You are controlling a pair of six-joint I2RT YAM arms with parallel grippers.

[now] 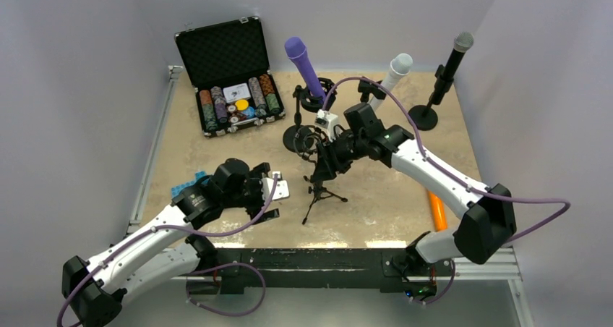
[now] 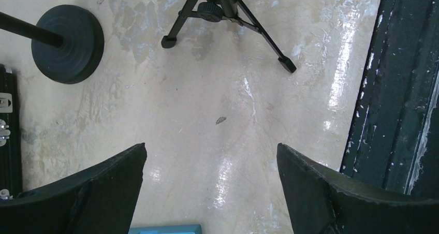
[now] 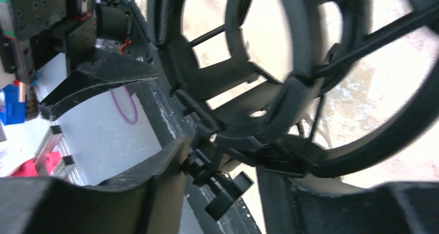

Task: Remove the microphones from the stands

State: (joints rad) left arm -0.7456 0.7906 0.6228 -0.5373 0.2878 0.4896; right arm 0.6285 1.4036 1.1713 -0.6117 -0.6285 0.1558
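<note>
Top view first: pale, mottled stone-look table [image 1: 217, 153], boxed in by plain white walls on three sides, with a black rail [image 1: 318, 258] along the near edge. At the back left, an open poker chip case [image 1: 228, 74]. Along the back, three upright in their stands: purple microphone [image 1: 302, 63], white microphone [image 1: 394, 72], black microphone [image 1: 453, 56]. Nearer the middle, a small tripod stand [image 1: 322, 193] with the right gripper [image 1: 325, 164] right at its shock mount. Orange cylinder [image 1: 436, 210] flat on the table beside the right arm, half hidden; cannot tell what it is. Left gripper [image 1: 269, 193] low over the table, near the tripod, with a blue item [image 1: 186, 185] behind it.

Over to the left wrist: left gripper [image 2: 211, 148] spread wide, holding nothing, with glossy streaked tabletop between the fingers. Tripod legs ahead, a round stand base [image 2: 67, 42] off to the left, and the dark scuffed rail on the right.

Right wrist now: shock mount [image 3: 290, 89] filling the picture, bright tabletop showing straight through its rings. Right gripper [image 3: 222, 182] with a finger either side of the mount's lower bracket and knob [image 3: 228, 190]; cannot tell whether clamped or only straddling.
</note>
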